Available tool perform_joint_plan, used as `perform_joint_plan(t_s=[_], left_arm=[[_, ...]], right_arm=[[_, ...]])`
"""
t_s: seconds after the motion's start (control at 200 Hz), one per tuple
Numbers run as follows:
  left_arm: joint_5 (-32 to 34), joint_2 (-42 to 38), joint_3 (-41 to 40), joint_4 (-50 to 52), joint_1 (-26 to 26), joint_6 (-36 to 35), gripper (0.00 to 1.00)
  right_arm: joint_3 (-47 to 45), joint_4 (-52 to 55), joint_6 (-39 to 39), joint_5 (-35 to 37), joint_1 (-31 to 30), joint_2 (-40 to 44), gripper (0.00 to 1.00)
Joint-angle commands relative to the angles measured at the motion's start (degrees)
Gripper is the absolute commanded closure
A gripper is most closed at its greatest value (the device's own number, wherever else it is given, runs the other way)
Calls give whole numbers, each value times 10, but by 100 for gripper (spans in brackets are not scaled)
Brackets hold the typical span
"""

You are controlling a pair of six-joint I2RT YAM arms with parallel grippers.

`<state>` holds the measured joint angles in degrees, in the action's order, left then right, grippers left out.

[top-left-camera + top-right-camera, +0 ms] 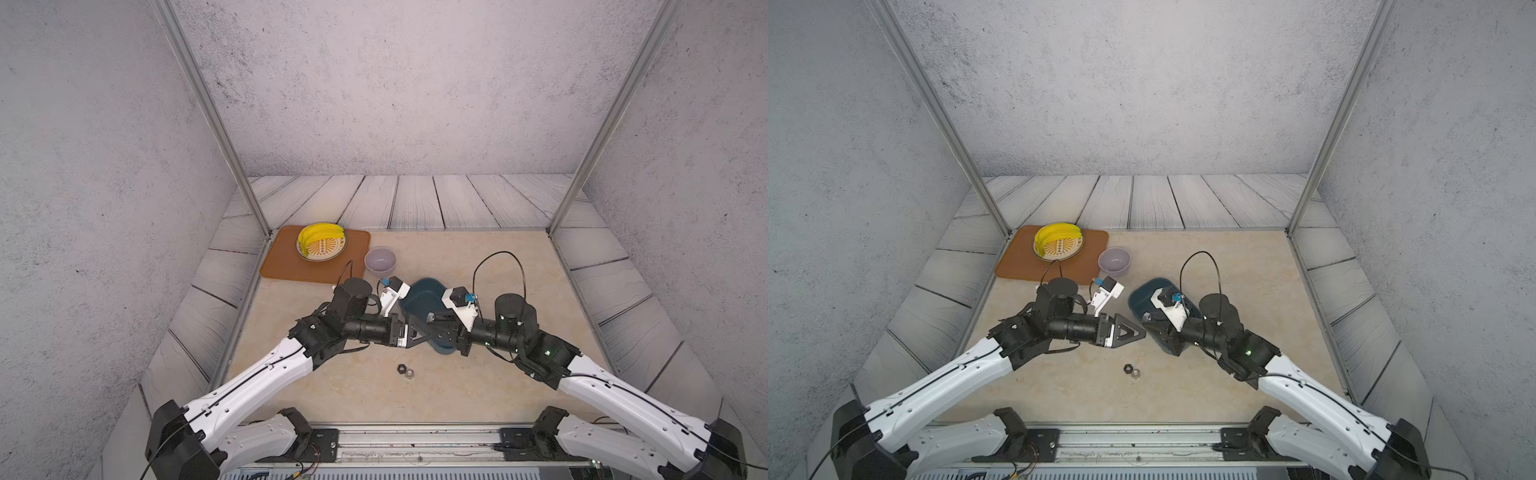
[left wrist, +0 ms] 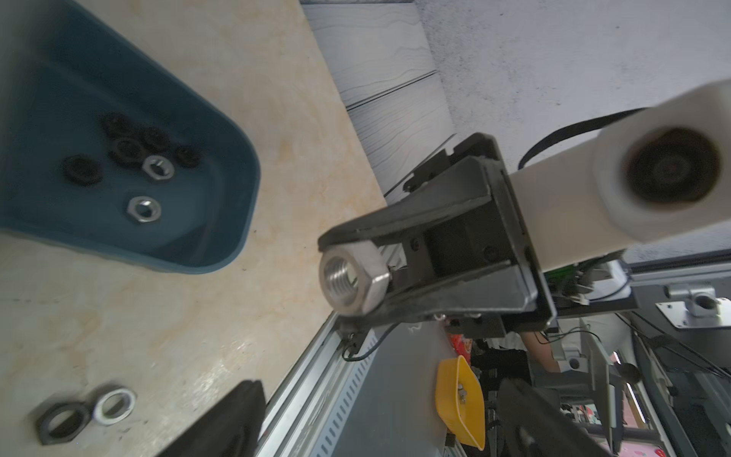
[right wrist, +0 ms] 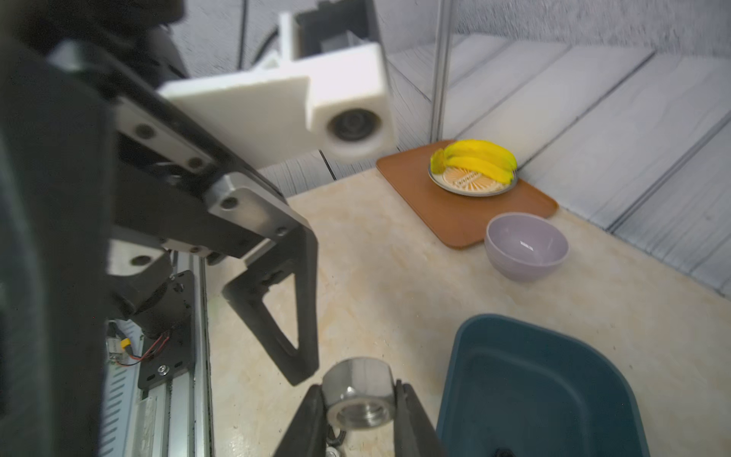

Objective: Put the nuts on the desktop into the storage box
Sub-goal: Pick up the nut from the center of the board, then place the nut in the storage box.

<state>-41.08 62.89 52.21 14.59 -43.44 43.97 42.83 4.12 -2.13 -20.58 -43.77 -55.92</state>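
Big silver nut (image 2: 352, 279) clamped in the right hand (image 3: 358, 411) beside the box (image 1: 423, 283).
In front of the box, two nuts (image 1: 405, 370) touch on the desk (image 1: 365, 399); the left hand (image 1: 1136, 331) gapes empty; more nuts (image 2: 158, 168) lie inside.

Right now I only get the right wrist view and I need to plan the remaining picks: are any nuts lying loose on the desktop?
Observer: Yes, two, touching: a black nut and a silver nut on the desktop, nearer the robot's base than the box.
Operator: Anything in the box yet?
Observer: The left wrist view shows seven nuts inside: five black, two silver.
Operator: Is the left pincer free?
Observer: Its own wrist view shows the left pincer wide open, nothing between its fingers.
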Motion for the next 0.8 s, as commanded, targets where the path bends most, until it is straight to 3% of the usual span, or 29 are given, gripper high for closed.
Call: perform_joint_plan(t_s=[0.0,0.135,0.265,0.605,0.796], left_arm=[[89,11,33,124,4,-72,2],[189,27,50,210,4,-118,1],[228,41,50,243,3,-141,2],[278,38,6,246,3,-143,2],[275,38,-14,229,3,-139,2]], right_arm=[[33,105,-39,78,0,-34,85],[82,184,-61,144,2,-101,85],[146,268,-77,192,6,-173,84],[225,339,-97,303,34,-315,84],[253,340,-81,319,42,-373,84]])
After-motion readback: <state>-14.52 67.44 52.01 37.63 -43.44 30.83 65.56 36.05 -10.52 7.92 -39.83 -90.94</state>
